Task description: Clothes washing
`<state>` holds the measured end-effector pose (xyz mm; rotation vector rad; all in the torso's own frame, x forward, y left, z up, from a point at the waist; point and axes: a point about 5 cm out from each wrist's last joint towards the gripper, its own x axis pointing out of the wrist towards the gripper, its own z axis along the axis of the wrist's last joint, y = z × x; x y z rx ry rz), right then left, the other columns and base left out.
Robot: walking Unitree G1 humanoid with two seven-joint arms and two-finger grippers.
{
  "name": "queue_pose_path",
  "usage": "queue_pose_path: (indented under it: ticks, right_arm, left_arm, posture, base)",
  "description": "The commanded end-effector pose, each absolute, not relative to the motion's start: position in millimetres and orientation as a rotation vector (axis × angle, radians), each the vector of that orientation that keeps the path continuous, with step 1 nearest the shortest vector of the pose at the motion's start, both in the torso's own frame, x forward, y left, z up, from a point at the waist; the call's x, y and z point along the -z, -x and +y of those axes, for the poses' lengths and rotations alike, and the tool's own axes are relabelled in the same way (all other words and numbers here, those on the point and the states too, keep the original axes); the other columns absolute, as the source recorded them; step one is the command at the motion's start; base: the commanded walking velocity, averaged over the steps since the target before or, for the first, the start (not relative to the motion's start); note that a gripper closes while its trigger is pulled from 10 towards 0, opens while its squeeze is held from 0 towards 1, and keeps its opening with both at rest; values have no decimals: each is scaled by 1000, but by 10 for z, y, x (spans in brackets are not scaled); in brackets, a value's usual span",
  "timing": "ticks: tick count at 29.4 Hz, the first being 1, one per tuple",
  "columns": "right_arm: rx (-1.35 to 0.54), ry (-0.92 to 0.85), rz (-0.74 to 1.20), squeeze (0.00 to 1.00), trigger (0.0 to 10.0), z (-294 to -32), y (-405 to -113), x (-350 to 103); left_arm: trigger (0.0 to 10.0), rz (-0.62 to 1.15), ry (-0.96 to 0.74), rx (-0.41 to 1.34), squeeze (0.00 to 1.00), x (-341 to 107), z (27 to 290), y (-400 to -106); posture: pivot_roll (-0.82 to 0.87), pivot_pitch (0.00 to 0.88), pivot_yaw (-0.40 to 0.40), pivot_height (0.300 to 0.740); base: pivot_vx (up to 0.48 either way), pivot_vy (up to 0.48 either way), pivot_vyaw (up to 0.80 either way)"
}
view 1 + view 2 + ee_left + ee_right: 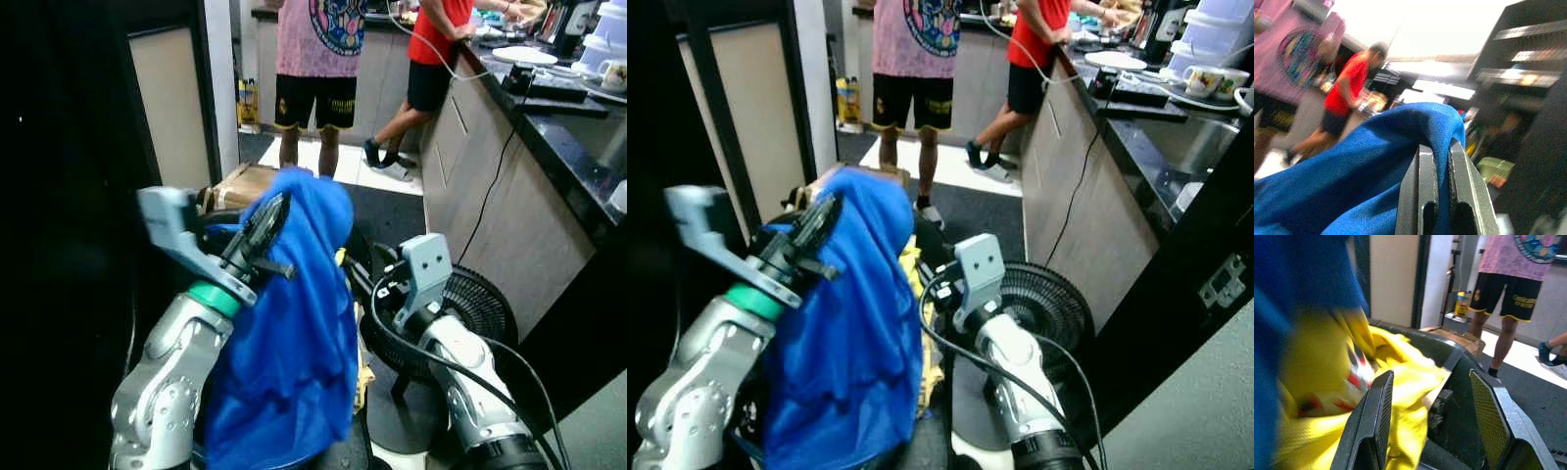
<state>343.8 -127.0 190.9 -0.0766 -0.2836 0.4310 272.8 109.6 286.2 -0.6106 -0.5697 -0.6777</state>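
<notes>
Nearest, the left claw (pixel 263 227) is raised at the robot's left front with its two long black fingers pressed together on a fold of a large blue cloth garment (pixel 294 352), which hangs free from the pinch and drapes down beside the silver forearm; the left wrist view confirms the fabric nipped between the closed fingers. Just right of it, the right claw (pixel 1432 416) stands wide open and holds nothing, pointing forward beside a crumpled yellow garment with red and white markings (pixel 1396 382) that lies in a dark plastic basket (pixel 1454 357) below. Judging from this, the washing is at an early stage: one piece is lifted out, at least one more waits in the basket, and no washing machine can be made out, so loading seems not yet done. The blue garment hides most of the basket and whatever else lies in it. Behind the right arm a black round floor fan (pixel 480 304) stands on the floor. Farther off, two people, one in a pink shirt (pixel 318 39) and one in a red shirt (pixel 436 24), stand by a dark kitchen tabletop (pixel 558 127) along the right, their upper bodies cut off by the frame; the left side is lost in shadow.
</notes>
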Motion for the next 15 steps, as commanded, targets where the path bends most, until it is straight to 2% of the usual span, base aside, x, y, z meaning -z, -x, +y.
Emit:
queue_pose_path:
  ticks: [1, 4, 8, 13, 15]
  right_arm:
    - [-424, 59, -284, 0, 10000, -1273, -3446, -1925]
    - [-413, 45, -287, 0, 10000, -1286, -3453, -1935]
    - [-372, 1, -291, 0, 10000, -1335, -3483, -1968]
    - [-362, -6, -291, 0, 10000, -1341, -3491, -1975]
    - [-366, 0, -285, 0, 10000, -1333, -3489, -1962]
  left_arm:
    - [0, -638, 628, 716, 0, -2967, 1098, -2662]
    - [0, -662, 674, 731, 0, -2999, 1118, -2634]
    - [0, -693, 772, 850, 0, -3069, 1153, -2542]
    - [0, -657, 755, 911, 0, -3038, 1120, -2518]
    - [0, -566, 635, 902, 0, -2933, 1049, -2563]
  posture:
    - [-6, 57, 3, 740]
    - [-4, 57, 1, 740]
    - [-3, 57, 1, 740]
    - [-3, 58, 1, 740]
    - [-2, 58, 1, 740]
  base:
    - [0, 0, 0]
    - [0, 0, 0]
    - [0, 0, 0]
    - [0, 0, 0]
    - [0, 0, 0]
